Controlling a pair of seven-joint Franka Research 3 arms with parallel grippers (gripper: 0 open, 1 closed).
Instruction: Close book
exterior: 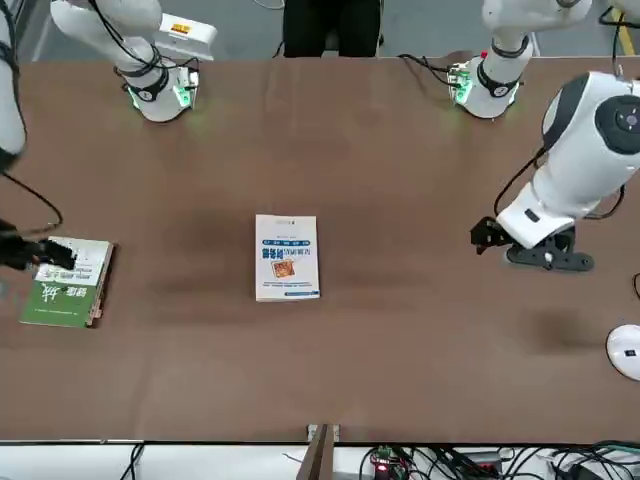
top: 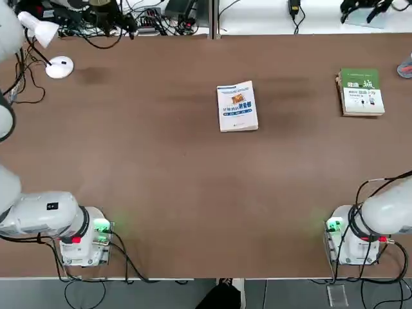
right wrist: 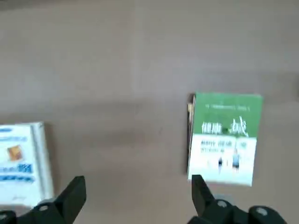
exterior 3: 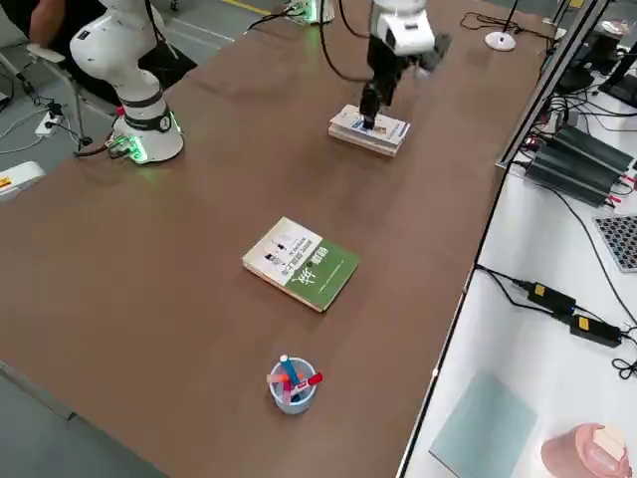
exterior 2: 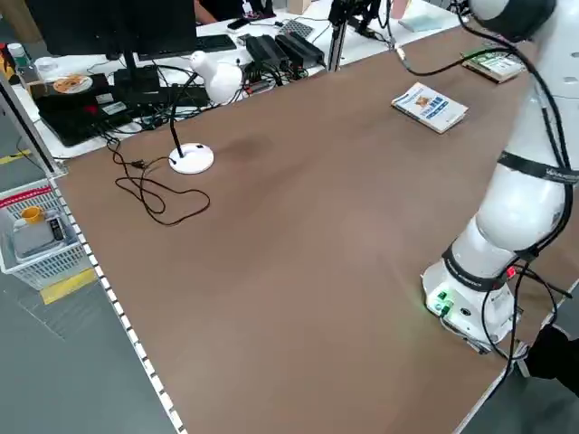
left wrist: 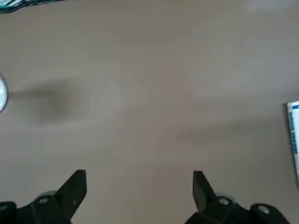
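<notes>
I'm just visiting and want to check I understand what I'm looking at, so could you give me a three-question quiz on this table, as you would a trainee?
1. True or false: the white-and-blue book is lying closed.
2. Which item stands nearest the green-and-white book: (a) the pen cup or (b) the round white lamp base?
3. Fill in: the left claw and the right claw both have their fingers spread ____, with nothing between them.

Key: 1 true; 2 a; 3 apart.
</notes>
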